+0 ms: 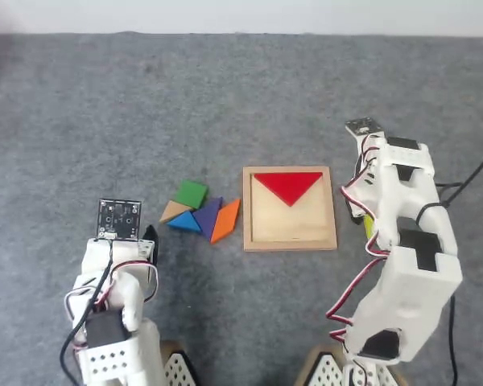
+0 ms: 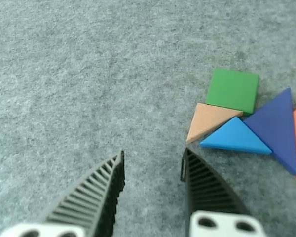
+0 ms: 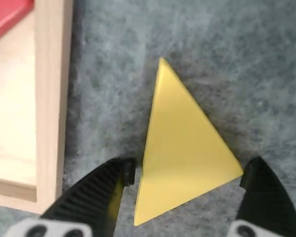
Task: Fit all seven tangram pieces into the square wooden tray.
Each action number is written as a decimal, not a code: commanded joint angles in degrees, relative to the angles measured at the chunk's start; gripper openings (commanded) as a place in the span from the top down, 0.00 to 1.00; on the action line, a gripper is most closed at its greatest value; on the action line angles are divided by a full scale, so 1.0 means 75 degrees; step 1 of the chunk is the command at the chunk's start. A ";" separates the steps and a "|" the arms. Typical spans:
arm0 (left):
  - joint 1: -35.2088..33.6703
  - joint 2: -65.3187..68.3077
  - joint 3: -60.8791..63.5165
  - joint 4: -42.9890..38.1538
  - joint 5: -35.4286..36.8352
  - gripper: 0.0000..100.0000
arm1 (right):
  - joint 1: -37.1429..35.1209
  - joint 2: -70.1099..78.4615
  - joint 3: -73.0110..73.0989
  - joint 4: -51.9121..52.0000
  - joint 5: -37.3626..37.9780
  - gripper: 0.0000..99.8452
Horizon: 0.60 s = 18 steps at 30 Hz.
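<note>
Our right gripper [image 3: 187, 170] stands with its jaws spread wide, one finger on each side of the yellow triangle [image 3: 180, 138]. That piece lies flat on the grey mat [image 1: 145, 104], just outside the tray's right rim. We cannot tell whether either finger touches it. Our left gripper [image 2: 153, 160] is likewise parted and holds nothing, poised over bare mat near the loose pieces.

The square wooden tray [image 1: 248, 211] sits in the middle of the table, between our two arms. In it we see one piece, the large red triangle [image 1: 288, 186]. Its long edge runs along the tray's far rim and its point aims toward the middle. The rest of the tray floor is bare wood.

Just left of the tray, five pieces lie in a tight cluster. The orange parallelogram [image 1: 225, 220] is nearest the tray, and the dark blue triangle [image 1: 208, 215] touches it. Against that lies the light blue triangle [image 1: 184, 223], with the tan triangle [image 1: 174, 211] beside it. The green square [image 1: 191, 194] sits at the far side of the cluster, touching the tan triangle.
</note>
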 commanded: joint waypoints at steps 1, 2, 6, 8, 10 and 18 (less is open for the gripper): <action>-0.0047 -0.0082 -0.0029 0.0000 -0.0059 0.82 | 0.0135 0.0135 -0.0281 -0.0064 -0.0094 0.67; -0.0047 -0.0082 -0.0029 0.0000 -0.0059 0.82 | 0.0135 0.0135 -0.0293 -0.0064 -0.0094 0.67; -0.0047 -0.0082 -0.0029 0.0000 -0.0059 0.82 | 0.0147 0.0135 -0.0293 -0.0041 -0.0105 0.67; -0.0047 -0.0082 -0.0029 0.0000 -0.0059 0.82 | 0.0147 0.0111 -0.0305 -0.0041 -0.0316 0.67; -0.0047 -0.0082 -0.0029 0.0000 -0.0059 0.82 | 0.0147 -0.0064 -0.0305 -0.0053 -0.0504 0.67; -0.0047 -0.0082 -0.0029 0.0000 -0.0059 0.82 | -0.0158 -0.0721 -0.0270 -0.0100 -0.0610 0.67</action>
